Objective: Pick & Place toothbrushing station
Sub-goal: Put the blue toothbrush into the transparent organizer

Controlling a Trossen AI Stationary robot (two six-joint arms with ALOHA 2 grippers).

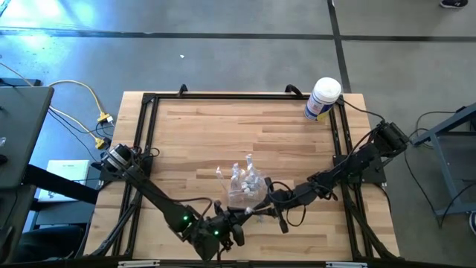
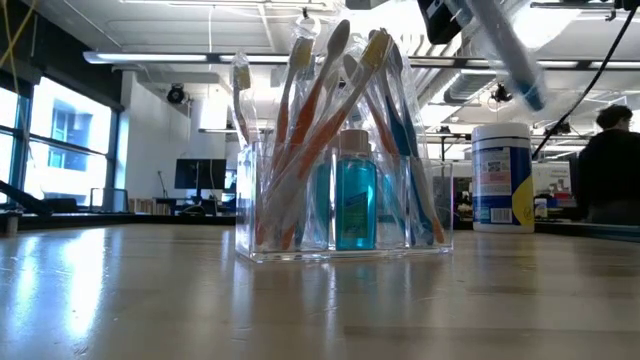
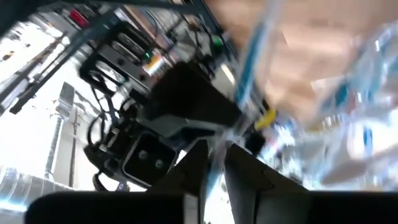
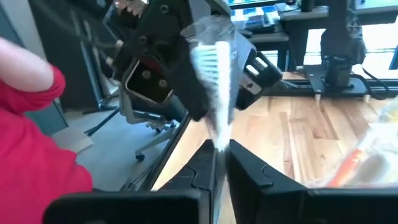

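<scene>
Both hands clamp one wrapped toothbrush: right hand, left hand; release one before steering it into the clear plastic holder.

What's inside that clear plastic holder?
The clear holder contains several wrapped toothbrushes standing upright and a small bottle of blue liquid. Anything behind them is hidden.

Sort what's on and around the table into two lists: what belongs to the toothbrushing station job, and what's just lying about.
Belongs to the job:
- clear holder, standing on the table
- wrapped toothbrush, pinched in the right gripper
- left gripper, closed on a blue-handled toothbrush

Just lying about:
- white canister, at the table's far right corner
- yellow cables, on the floor
</scene>
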